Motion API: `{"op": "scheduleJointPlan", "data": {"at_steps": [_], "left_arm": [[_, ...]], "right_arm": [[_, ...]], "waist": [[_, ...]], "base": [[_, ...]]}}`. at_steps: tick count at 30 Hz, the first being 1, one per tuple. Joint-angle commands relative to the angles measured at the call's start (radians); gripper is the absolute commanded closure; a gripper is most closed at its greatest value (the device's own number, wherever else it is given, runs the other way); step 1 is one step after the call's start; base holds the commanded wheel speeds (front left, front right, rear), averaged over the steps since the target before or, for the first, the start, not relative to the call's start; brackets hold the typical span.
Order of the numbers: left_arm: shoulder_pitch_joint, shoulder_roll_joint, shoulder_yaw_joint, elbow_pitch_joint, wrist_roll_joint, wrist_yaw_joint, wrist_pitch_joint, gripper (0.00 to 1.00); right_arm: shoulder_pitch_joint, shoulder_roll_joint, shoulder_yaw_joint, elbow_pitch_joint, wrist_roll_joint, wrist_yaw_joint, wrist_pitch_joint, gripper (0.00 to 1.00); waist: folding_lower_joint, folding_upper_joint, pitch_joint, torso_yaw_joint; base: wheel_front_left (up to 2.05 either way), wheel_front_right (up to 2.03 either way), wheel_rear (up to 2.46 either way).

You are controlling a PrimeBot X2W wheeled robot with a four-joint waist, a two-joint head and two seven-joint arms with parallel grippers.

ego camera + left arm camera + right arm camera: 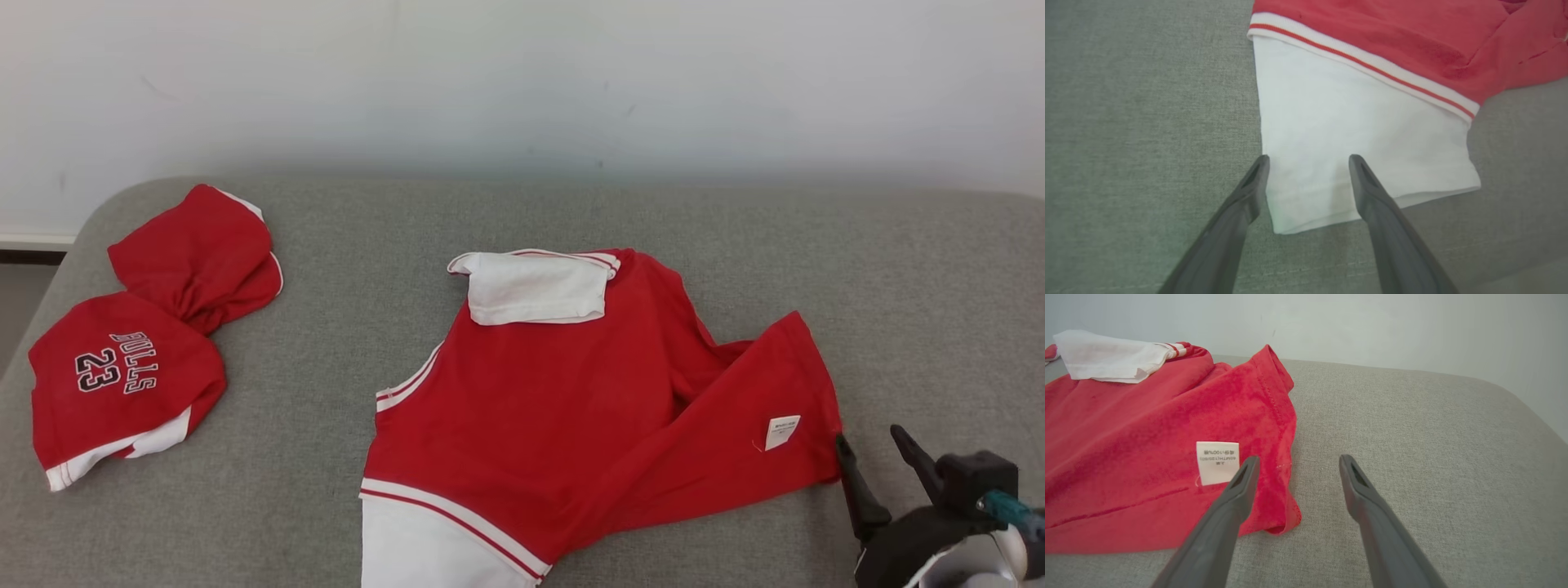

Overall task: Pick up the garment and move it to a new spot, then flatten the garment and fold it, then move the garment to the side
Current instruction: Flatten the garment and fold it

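Note:
The garment (pixel 571 408) is a red top with white sleeves and red-striped trim, lying rumpled on the grey cushion (pixel 522 220) in the middle of the head view. A white label (pixel 782 431) shows near its right edge. My right gripper (pixel 869 437) stands open just right of that edge; in the right wrist view the right gripper (pixel 1295 462) straddles the red hem (pixel 1282 490) beside the label (pixel 1216 462). My left gripper (pixel 1308 160) is open above the near white sleeve (pixel 1355 143), nothing between its fingers.
A second red garment (pixel 139 343), printed with "BULLS 23", lies bunched at the cushion's left end. A pale wall (pixel 522 82) rises behind the cushion. Bare grey fabric spreads to the right of the top and between the two garments.

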Motion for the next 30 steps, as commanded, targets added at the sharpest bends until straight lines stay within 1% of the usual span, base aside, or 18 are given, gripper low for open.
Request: {"op": "scheduleJointPlan", "data": {"at_steps": [1, 2, 10, 15, 17, 18, 19, 20, 21, 22, 23, 24, 25, 26, 28, 30], "left_arm": [[-0.026, -0.003, -0.006, 0.017, -0.014, 0.001, -0.009, 0.0], [-0.026, -0.003, -0.006, 0.017, -0.014, 0.001, -0.009, 0.0], [-0.105, -0.013, -0.032, 0.135, -0.042, 0.002, -0.02, 0.0], [-0.141, -0.022, -0.042, 0.185, -0.094, 0.002, -0.02, 0.0], [-0.161, -0.007, -0.038, 0.212, -0.073, 0.017, -0.019, 0.0], [-0.166, -0.012, -0.02, 0.212, -0.093, 0.019, -0.02, 0.0], [-0.169, -0.013, -0.007, 0.206, -0.094, 0.032, -0.021, 0.0], [-0.168, -0.009, -0.005, 0.2, -0.074, 0.039, -0.021, 0.0], [-0.159, -0.012, -0.001, 0.208, -0.076, 0.045, -0.022, 0.0], [-0.151, -0.009, -0.009, 0.229, -0.061, 0.056, -0.021, 0.0], [-0.149, -0.009, -0.02, 0.242, -0.053, 0.051, -0.021, 0.0], [-0.144, -0.021, -0.023, 0.26, -0.074, 0.04, -0.019, 0.0], [-0.146, -0.027, -0.03, 0.276, -0.08, 0.032, -0.018, 0.59], [-0.153, -0.03, -0.041, 0.279, -0.079, 0.027, -0.014, 1.0], [-0.157, -0.043, -0.047, 0.284, -0.102, 0.014, -0.015, 1.0], [-0.166, -0.048, -0.045, 0.263, -0.106, 0.01, -0.018, 1.0]], "right_arm": [[-0.028, -0.009, 0.017, 0.026, 0.015, -0.002, 0.001, 0.0], [-0.028, -0.009, 0.017, 0.026, 0.015, -0.002, 0.001, 0.0], [-0.141, -0.019, 0.124, 0.175, 0.078, -0.002, -0.003, 0.0], [-0.193, -0.016, 0.187, 0.248, 0.125, -0.002, -0.023, 0.01], [-0.21, -0.017, 0.214, 0.275, 0.145, -0.002, -0.023, 0.48], [-0.219, -0.017, 0.223, 0.285, 0.156, -0.002, -0.028, 0.5], [-0.226, -0.018, 0.232, 0.297, 0.163, -0.002, -0.032, 0.73], [-0.232, -0.017, 0.241, 0.31, 0.17, -0.002, -0.037, 0.84], [-0.237, -0.016, 0.25, 0.32, 0.177, -0.002, -0.042, 0.86], [-0.239, -0.012, 0.262, 0.33, 0.186, -0.002, -0.045, 0.98], [-0.244, -0.011, 0.273, 0.341, 0.193, -0.002, -0.046, 1.0], [-0.249, -0.012, 0.282, 0.348, 0.201, -0.002, -0.053, 1.0], [-0.254, -0.013, 0.29, 0.353, 0.209, -0.002, -0.058, 1.0], [-0.259, -0.013, 0.297, 0.36, 0.215, -0.002, -0.064, 1.0], [-0.263, -0.019, 0.31, 0.367, 0.222, -0.002, -0.076, 1.0], [-0.265, -0.023, 0.324, 0.365, 0.231, -0.002, -0.086, 1.0]], "waist": [[-0.0001, 0.0, 0.016, 0.004], [-0.0001, 0.0, 0.016, 0.004], [-0.0001, 0.0, 0.053, 0.011], [-0.0001, 0.0, 0.063, 0.012], [-0.0001, 0.0, 0.064, 0.012], [-0.0001, 0.0, 0.064, 0.012], [-0.0001, 0.0, 0.065, 0.013], [-0.0001, 0.0, 0.065, 0.014], [-0.0001, 0.0, 0.065, 0.015], [-0.0001, 0.0, 0.064, 0.016], [-0.0001, 0.0, 0.063, 0.016], [-0.0001, 0.0, 0.061, 0.017], [-0.0001, 0.0, 0.06, 0.018], [-0.0001, 0.0, 0.058, 0.018], [-0.0001, 0.0, 0.054, 0.019], [-0.0001, 0.0, 0.05, 0.019]], "base": [[0.0, 0.0, 0.0], [0.0, 0.0, 0.0], [0.0, 0.0, 0.0], [0.0, 0.0, 0.0], [0.0, 0.0, 0.0], [0.0, 0.0, 0.0], [0.0, 0.0, 0.0], [0.0, 0.0, 0.0], [0.0, 0.0, 0.0], [0.0, 0.0, 0.0], [0.0, 0.0, 0.0], [0.0, 0.0, 0.0], [0.0, 0.0, 0.0], [0.0, 0.0, 0.0], [0.0, 0.0, 0.0], [0.0, 0.0, 0.0]]}}
